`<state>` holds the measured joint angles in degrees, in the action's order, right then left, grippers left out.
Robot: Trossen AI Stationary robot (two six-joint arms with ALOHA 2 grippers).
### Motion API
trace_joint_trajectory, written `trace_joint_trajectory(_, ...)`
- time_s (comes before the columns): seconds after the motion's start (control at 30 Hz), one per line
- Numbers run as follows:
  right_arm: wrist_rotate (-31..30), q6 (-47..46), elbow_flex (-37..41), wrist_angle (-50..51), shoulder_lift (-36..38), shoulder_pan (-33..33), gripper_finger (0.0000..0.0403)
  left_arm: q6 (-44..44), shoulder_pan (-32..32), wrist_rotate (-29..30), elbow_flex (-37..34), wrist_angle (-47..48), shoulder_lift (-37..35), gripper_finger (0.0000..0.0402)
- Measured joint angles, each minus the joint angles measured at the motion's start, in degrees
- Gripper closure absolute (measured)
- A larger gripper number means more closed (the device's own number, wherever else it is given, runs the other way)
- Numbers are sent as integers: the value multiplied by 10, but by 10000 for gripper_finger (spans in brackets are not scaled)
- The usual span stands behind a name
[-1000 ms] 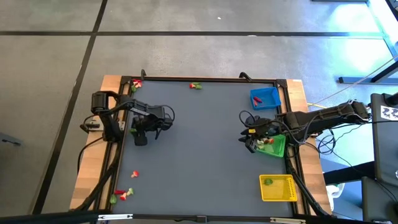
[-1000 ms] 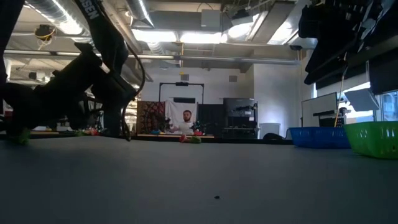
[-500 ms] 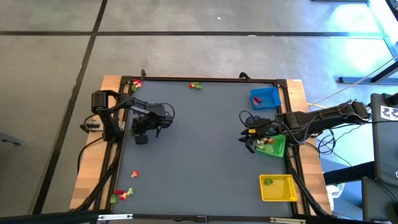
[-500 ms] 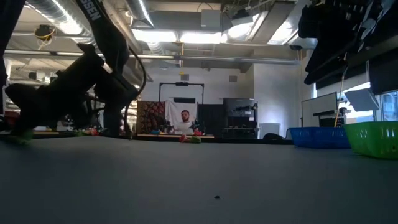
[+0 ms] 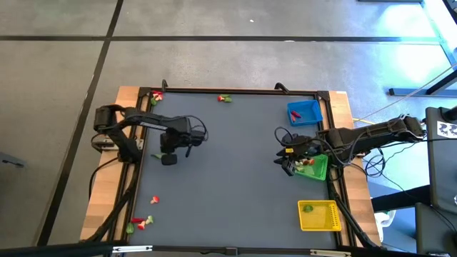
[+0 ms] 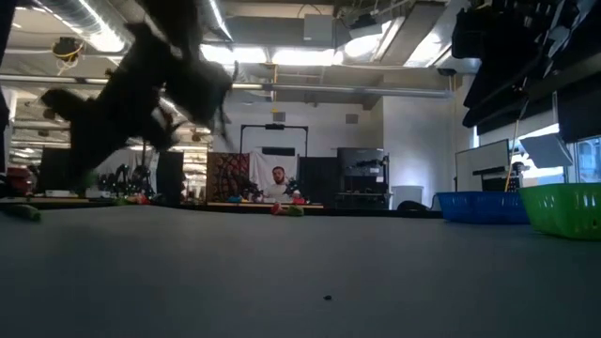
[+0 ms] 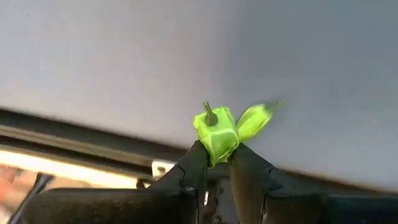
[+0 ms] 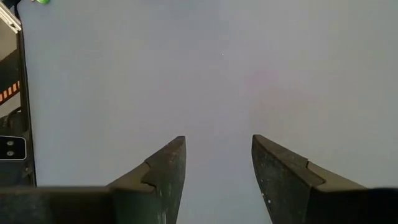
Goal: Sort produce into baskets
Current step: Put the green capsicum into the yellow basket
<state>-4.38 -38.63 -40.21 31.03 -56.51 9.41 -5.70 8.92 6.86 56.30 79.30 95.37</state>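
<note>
Three baskets along table's right side in high view: blue basket [image 5: 305, 113], green basket [image 5: 315, 167], yellow basket [image 5: 319, 215]. Left gripper [image 5: 168, 158] over left-centre mat; right gripper [image 5: 286, 164] just beside green basket. Loose produce [image 5: 141, 222] near front-left corner.
Low view: left arm [image 6: 131, 89] raised off table.
Left wrist view: fingers pinching green pepper piece [image 7: 216, 133].
Right wrist view: fingers [image 8: 166, 172] spread over bare mat, holding nothing.
</note>
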Motion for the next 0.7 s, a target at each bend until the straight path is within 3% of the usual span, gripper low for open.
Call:
trace_joint_trajectory(0.2, -4, -2, 0, -5, -2, 0, 219, -5, -16, 0, 63, -42, -70, 347)
trace_joint_trajectory(0.4, 4, -1, 0, -14, -32, 0, 213, -3, -36, 0, 86, -167, -134, 340)
trace_joint_trajectory(0.53, 5, 5, 0, -39, -65, 0, 176, -3, -46, -3, 86, -255, -156, 341)
trace_joint_trajectory(0.7, 5, 56, 0, -147, -100, 0, 127, 12, -60, -21, 86, -362, -153, 340)
